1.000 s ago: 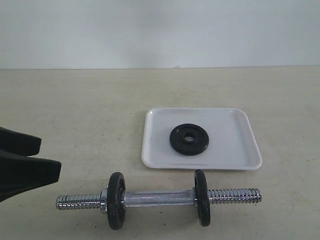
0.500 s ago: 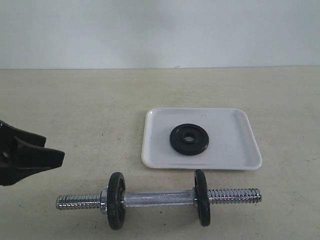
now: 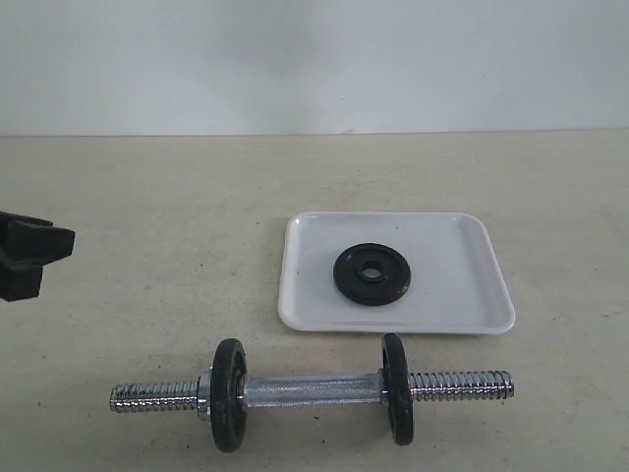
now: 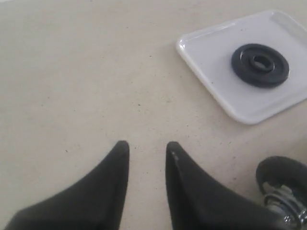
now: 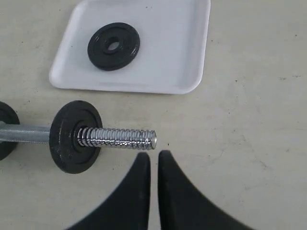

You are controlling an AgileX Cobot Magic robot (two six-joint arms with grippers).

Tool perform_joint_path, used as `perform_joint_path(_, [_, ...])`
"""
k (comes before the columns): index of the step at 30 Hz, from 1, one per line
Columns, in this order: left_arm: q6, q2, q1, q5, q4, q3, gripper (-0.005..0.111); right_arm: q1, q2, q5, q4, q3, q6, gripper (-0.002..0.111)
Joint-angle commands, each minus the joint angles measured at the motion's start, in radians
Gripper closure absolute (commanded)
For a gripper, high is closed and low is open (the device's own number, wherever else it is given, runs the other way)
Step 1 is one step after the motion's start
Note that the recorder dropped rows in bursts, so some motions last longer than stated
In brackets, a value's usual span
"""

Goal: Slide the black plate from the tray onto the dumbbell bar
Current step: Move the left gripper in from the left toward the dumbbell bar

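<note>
Your left gripper point(image 4: 147, 146) hangs over the beige table point(image 3: 147, 216), fingers narrowly parted and holding nothing. Your right gripper point(image 5: 153, 155), closed and empty, sits near a threaded end of the dumbbell bar point(image 3: 313, 390). The black plate point(image 3: 372, 274) lies flat near the middle of the white tray point(image 3: 462, 295), apart from the bar.

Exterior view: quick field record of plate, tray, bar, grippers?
dumbbell bar: lying flat, two mounted plates, only the right threaded end bare
tray: white, beside the bar, not touching it
black plate: flat on the tray, near its middle, untouched
left gripper: jaws slightly apart, empty
right gripper: shut, empty, near one threaded end
</note>
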Motion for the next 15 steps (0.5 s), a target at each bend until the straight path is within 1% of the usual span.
perform_joint_path(1, [0.312, 0.003, -0.004, 0.081, 0.043, -0.005, 0.084, 0.005, 0.002, -0.045, 0.082, 0.01, -0.093, 0.107])
perform_joint_path(4, [0.438, 0.003, -0.004, 0.144, 0.103, -0.005, 0.084, 0.005, 0.002, -0.05, 0.109, 0.01, -0.139, 0.107])
perform_joint_path(5, [0.489, 0.003, -0.004, 0.196, 0.14, -0.005, 0.084, 0.005, 0.002, -0.054, 0.109, 0.01, -0.139, 0.107])
perform_joint_path(8, [0.492, 0.003, -0.006, 0.258, 0.21, -0.005, 0.084, 0.005, 0.002, -0.059, 0.109, 0.01, -0.139, 0.107])
perform_joint_path(10, [0.492, 0.003, -0.061, 0.267, 0.231, -0.005, 0.084, 0.005, 0.002, -0.064, 0.109, 0.01, -0.139, 0.107])
perform_joint_path(12, [0.479, 0.003, -0.146, 0.226, 0.273, -0.005, 0.084, 0.005, 0.002, -0.064, 0.109, 0.01, -0.139, 0.107])
perform_joint_path(15, [0.46, 0.003, -0.253, 0.177, 0.278, -0.005, 0.084, 0.005, 0.002, -0.064, 0.109, 0.01, -0.139, 0.107])
